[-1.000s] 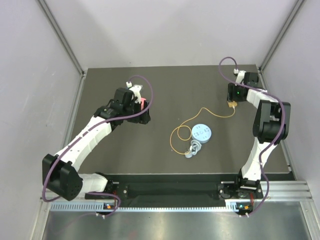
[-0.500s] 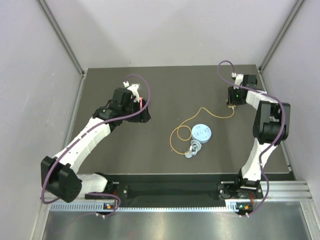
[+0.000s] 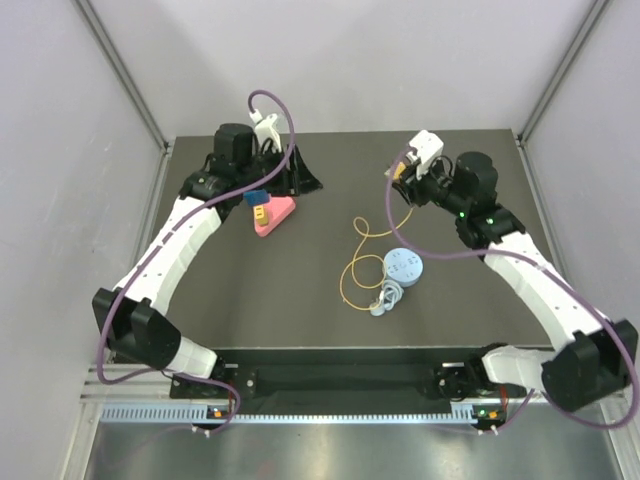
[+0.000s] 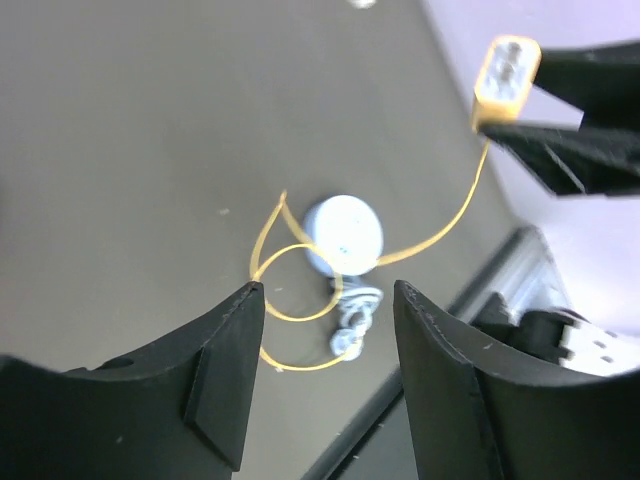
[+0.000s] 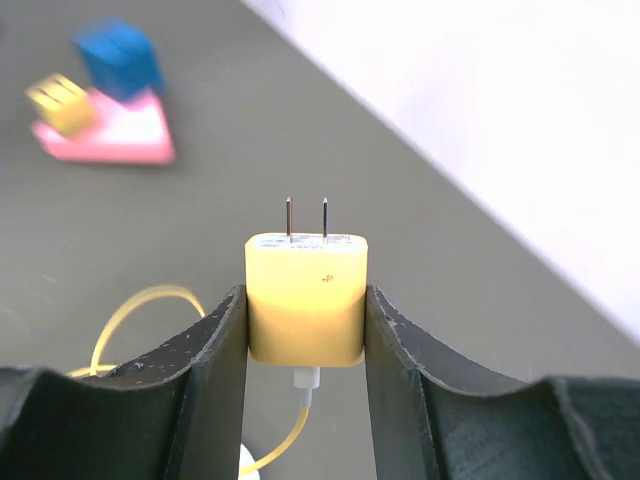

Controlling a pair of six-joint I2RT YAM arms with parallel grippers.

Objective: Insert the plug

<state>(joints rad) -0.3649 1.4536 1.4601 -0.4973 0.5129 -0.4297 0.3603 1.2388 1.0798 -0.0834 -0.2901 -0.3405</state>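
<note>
The yellow plug [image 5: 306,297] is clamped between my right gripper's [image 5: 305,292] fingers, its two metal prongs pointing away from the wrist. It is held in the air above the far middle-right of the table [image 3: 399,172]. Its yellow wire [image 3: 358,268] hangs down and loops on the table. The plug also shows in the left wrist view [image 4: 507,80]. My left gripper [image 3: 312,183] is open and empty at the far left-centre, its jaws [image 4: 325,292] wide apart.
A pink wedge-shaped base [image 3: 275,214] with a blue block and a yellow block on it lies just near of the left gripper; it also shows in the right wrist view [image 5: 112,140]. A light-blue disc [image 3: 404,266] with a coiled grey cord [image 3: 385,298] lies mid-table.
My right arm has lifted the plug off the far right of the table and swung it left toward the centre. My left gripper has moved back off the pink base, which now lies uncovered.
</note>
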